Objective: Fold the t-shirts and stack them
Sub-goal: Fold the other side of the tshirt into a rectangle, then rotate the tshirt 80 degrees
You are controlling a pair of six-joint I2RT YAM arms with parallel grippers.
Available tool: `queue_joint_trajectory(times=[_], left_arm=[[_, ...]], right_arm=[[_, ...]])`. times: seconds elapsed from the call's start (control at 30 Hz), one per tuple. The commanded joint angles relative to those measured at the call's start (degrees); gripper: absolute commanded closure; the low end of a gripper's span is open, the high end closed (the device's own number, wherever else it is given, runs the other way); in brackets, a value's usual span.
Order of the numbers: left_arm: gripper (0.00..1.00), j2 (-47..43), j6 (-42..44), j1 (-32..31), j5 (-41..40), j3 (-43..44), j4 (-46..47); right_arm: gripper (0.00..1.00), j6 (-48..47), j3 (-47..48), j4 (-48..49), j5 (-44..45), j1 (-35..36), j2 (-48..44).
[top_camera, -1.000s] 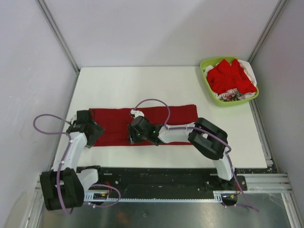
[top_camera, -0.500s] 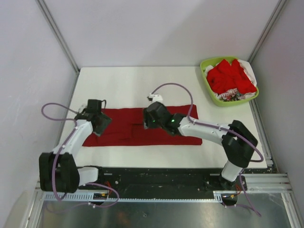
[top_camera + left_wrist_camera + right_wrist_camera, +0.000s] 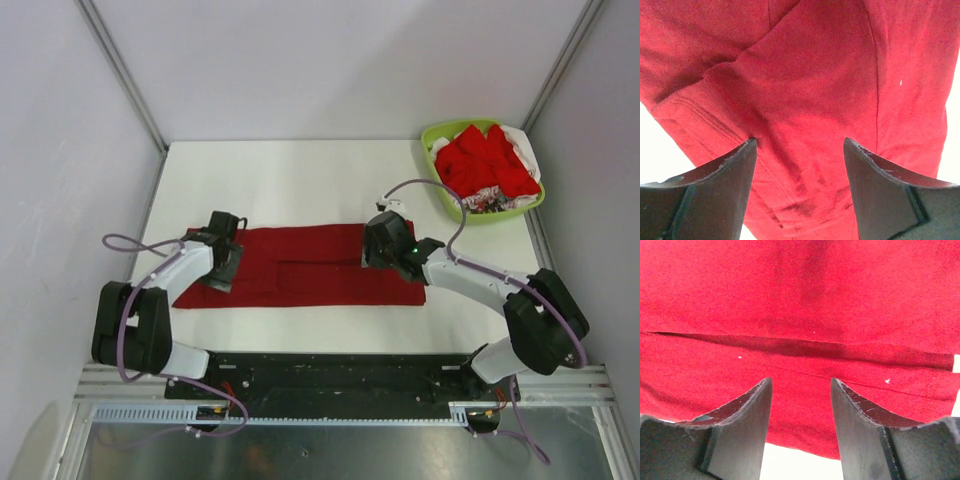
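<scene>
Inspection finding: the dark crimson t-shirt [image 3: 300, 272] is lying folded into a long band across the middle of the frame on the table [image 3: 290, 180]. The other t-shirts [image 3: 485, 160] are sitting heaped in the lime-green basket [image 3: 437, 195] at upper right. The left gripper [image 3: 799, 142] is hanging released over the band's left end and the right gripper [image 3: 800, 382] is hanging released near its right end; neither is grasping cloth. Judgement: a crosswise fold is being set up. Each claw should be pinching every layer at its end and lifting evenly, since an uneven pull risks skewing the band.
</scene>
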Motion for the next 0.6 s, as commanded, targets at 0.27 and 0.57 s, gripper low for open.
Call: queue_joint_trajectory(times=[0.27,0.57], left_arm=[[0.25,9.1,-2.7,0.3,-7.0,6.8,-0.7],[0.25,14.2,2.7,1.0,-9.6,9.9,-1.7]], right_arm=[[0.46,-2.0,-1.5,3.1,-1.5,-7.1,-0.7],[0.48,-3.6,-1.5,9.7,-1.0,-12.8,7.0]])
